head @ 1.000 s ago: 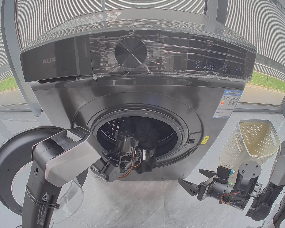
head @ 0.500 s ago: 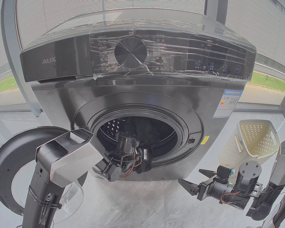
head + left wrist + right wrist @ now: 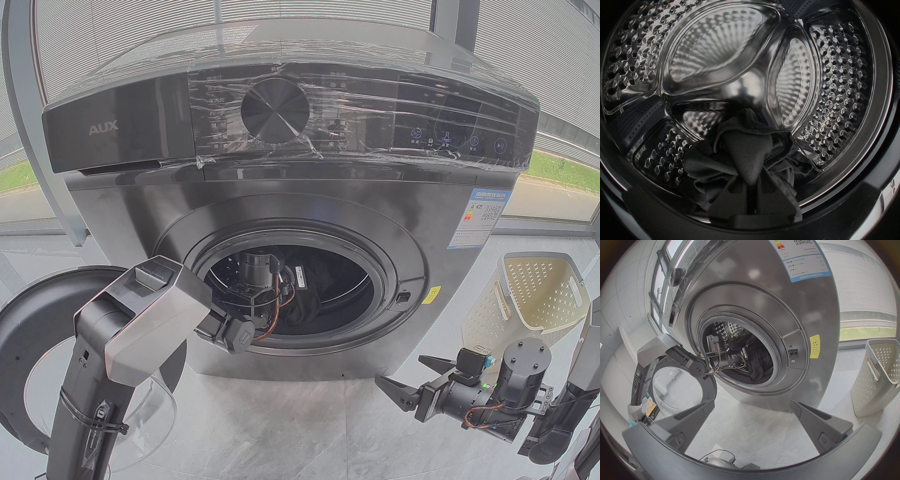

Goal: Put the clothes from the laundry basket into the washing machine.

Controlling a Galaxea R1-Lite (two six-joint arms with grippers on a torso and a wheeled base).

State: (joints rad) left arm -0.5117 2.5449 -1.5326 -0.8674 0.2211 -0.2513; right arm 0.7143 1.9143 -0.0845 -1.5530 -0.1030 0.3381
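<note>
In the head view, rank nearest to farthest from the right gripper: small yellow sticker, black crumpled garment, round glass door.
From the right gripper:
1. Small yellow sticker, machine front, just above.
2. Black crumpled garment, inside the drum.
3. Round glass door, swung open, far left.

Left gripper [image 3: 752,201], clamped on the black garment [image 3: 310,299], has risen from the lower door rim [image 3: 312,351] into the drum [image 3: 837,81]. The garment no longer hangs over that rim.
</note>
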